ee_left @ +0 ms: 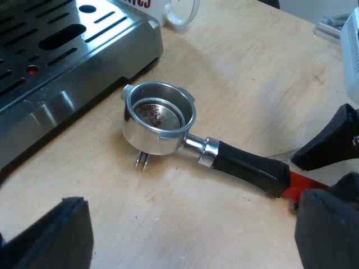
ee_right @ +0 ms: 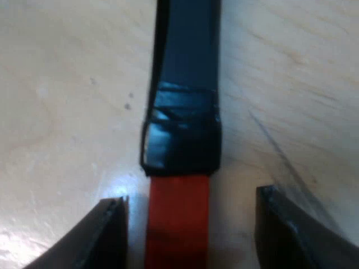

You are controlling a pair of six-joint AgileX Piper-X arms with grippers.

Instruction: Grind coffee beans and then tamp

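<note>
Two fingers of the right gripper [ee_right: 190,224] stand apart, one on each side of the holder's red end [ee_right: 178,196]. A strip of bare table [ee_right: 67,84] shows between each finger and the red, so nothing is clamped. The dark handle [ee_right: 185,73] runs straight on from the red end, away from this gripper. Its long axis therefore lies along the gap, and the fingers would close across its width. How high the fingertips sit above the table cannot be told from this view.

The left wrist view supplies the rest of the scene. The holder [ee_left: 160,117] lies loose on the table, its cup opening upward, near the machine [ee_left: 61,61] and its slotted tray but apart from it. A little dark residue shows in the cup, which otherwise looks unfilled, so grinding is judged not yet done. The handle points away from the machine. A dark shape beside the red end there is probably the right gripper. A mug [ee_left: 180,12] stands near the machine's corner.

The left gripper [ee_left: 193,224] has its fingers spread wide over bare table, holding nothing, and the cup lies ahead of them. The right arm is much the nearer to the handle. The coming move is judged to be its closing on the red end.
</note>
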